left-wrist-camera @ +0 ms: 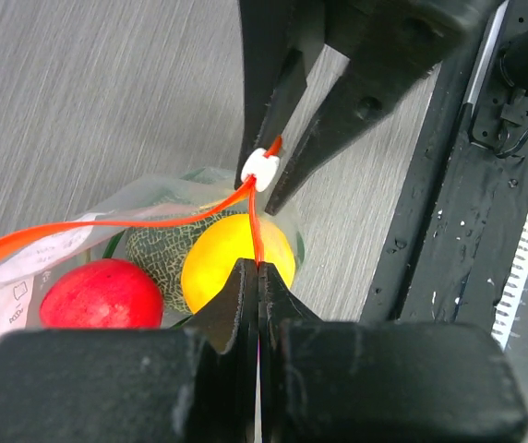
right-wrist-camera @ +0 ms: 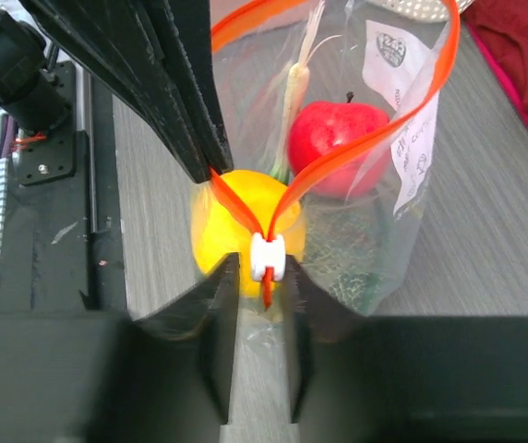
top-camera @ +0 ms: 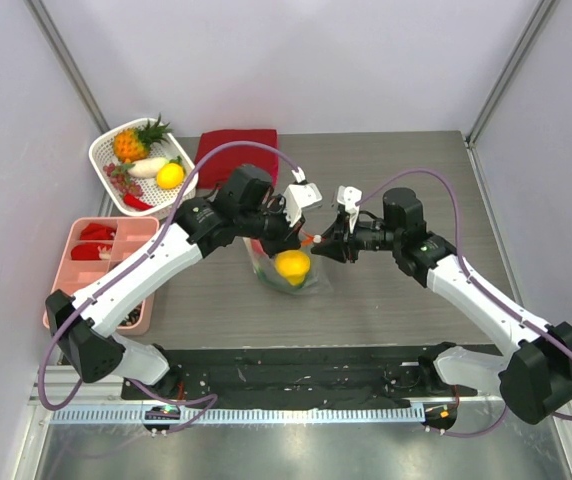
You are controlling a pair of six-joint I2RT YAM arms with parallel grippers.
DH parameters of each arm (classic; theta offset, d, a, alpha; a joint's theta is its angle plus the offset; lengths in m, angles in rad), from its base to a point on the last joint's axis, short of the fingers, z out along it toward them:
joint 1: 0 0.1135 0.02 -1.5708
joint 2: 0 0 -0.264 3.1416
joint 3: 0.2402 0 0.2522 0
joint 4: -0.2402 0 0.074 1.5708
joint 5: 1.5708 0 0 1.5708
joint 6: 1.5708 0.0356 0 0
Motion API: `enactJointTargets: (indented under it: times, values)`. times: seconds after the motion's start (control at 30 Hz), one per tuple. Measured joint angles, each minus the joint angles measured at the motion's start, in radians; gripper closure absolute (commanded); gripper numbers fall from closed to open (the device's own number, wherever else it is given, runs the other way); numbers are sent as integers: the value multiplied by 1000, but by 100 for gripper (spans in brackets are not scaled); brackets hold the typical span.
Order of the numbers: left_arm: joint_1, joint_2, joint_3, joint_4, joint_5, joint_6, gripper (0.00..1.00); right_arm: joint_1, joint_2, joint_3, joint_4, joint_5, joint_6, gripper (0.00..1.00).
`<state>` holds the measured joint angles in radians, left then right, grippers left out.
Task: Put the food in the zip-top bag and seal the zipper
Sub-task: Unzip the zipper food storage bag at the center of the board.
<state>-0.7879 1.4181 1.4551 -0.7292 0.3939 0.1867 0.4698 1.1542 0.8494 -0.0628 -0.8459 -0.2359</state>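
Left gripper (top-camera: 293, 237) and right gripper (top-camera: 320, 243) meet tip to tip over the middle of the table (top-camera: 396, 180). They are at the upper edge of the zip-top bag (top-camera: 264, 268), which stands there with the yellow citrus (top-camera: 292, 265) showing through the plastic. A folded red cloth (top-camera: 234, 152) lies farther back. A white basket (top-camera: 94, 160) of toy food sits in the far left corner and a pink tray (top-camera: 131, 240) along the left edge.

From the left wrist, the left fingers are pressed fully together on the zipper (left-wrist-camera: 153, 220), clamping the orange-red strip close to its end. The right fingers narrow to a V opposite, with the white slider (left-wrist-camera: 262, 169) nipped between their tips. Under the strip, inside the bag, the red apple (left-wrist-camera: 101, 293), the netted melon (left-wrist-camera: 158, 257) and the citrus lie side by side.

From the right wrist, the right fingers hug the slider with hardly any gap. Beyond it the two halves of the strip spread apart, so the mouth is open. The green onion (right-wrist-camera: 294, 83) stands upright beside the apple.
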Motion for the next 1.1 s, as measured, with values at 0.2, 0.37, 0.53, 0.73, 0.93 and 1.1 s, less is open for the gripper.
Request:
enactJointTargets:
  times: [0.2,0.37,0.53,0.73,0.93,1.1]
  values:
    - [2,-3,0,-1,9,18,45,0,2,-3,7,7,-16,99]
    - [18,-48,0,-1,49,65,43,0,2,-6,1,5,-90,99]
    - [23,-92,0,24,111,163,45,0,2,-6,-24,-9,-163,99]
    - [23,-44,0,46,221,331,49,5,-14,-6,-52,-14,-236,99]
    - [23,57,3,47,280,425,49,8,-35,-6,-81,-13,-268,99]
    - [19,107,32,50,288,435,55,12,-38,-6,-95,-13,-283,99]
